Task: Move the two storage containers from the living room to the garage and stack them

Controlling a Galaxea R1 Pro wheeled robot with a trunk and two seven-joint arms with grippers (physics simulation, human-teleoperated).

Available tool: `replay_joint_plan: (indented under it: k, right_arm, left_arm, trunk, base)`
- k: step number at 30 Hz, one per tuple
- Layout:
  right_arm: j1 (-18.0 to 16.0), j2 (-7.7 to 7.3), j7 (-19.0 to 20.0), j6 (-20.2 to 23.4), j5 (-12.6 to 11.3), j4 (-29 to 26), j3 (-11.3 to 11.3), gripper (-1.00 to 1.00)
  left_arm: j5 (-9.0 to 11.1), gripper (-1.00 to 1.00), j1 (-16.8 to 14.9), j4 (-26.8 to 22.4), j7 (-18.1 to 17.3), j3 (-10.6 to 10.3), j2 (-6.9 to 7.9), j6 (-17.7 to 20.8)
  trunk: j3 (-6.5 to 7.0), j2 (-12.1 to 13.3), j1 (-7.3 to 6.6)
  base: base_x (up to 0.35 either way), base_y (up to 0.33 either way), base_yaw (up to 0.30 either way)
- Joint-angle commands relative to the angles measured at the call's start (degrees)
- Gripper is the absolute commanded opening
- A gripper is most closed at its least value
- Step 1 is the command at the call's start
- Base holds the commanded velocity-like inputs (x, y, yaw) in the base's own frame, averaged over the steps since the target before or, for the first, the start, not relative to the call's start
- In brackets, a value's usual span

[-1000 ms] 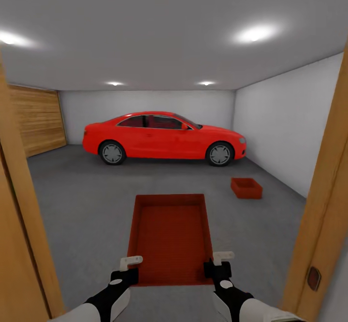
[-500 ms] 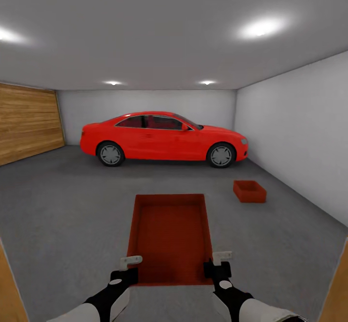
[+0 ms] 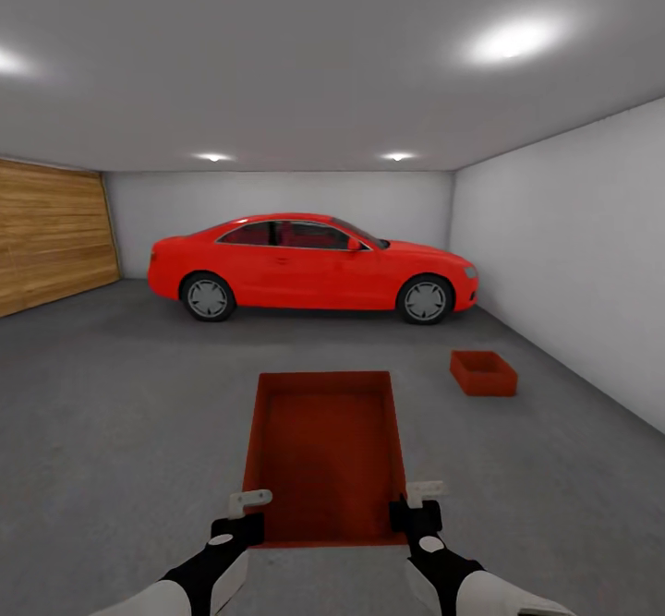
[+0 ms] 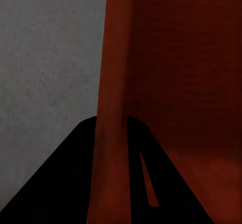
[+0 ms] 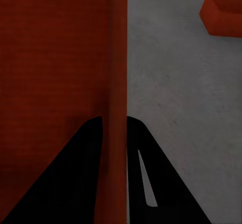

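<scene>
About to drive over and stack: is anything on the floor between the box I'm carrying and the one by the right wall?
Nothing: in the head view, bare grey floor separates the carried box from the other box.

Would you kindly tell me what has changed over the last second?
The camera has rolled forward through the wooden doorway into the garage; the door frames have slid out of view. The held storage container stays clamped by the left gripper and right gripper. The second container, the red car and the floor are unmoved.
</scene>
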Motion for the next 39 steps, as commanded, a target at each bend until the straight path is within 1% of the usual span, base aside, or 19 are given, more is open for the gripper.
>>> replay_joint_plan:
  k: [1,39]
  right_arm:
    - [-0.08,0.05,0.26,0.11,1.62,0.06,-2.64,-1.0]
    - [-0.08,0.13,0.26,0.02,1.62,0.06,-2.65,-1.0]
  left_arm:
    - [0.3,-1.0,-0.04,-0.16,0.47,0.26,0.36,-0.03]
    - [0.3,-1.0,-0.06,-0.16,0.47,0.29,0.36,0.04]
  trunk:
    - [-0.1,-0.08,0.05]
    - [-0.1,-0.08,0.05]
  base:
    - [0.321,0.0,0.0]
    - [0.321,0.0,0.0]
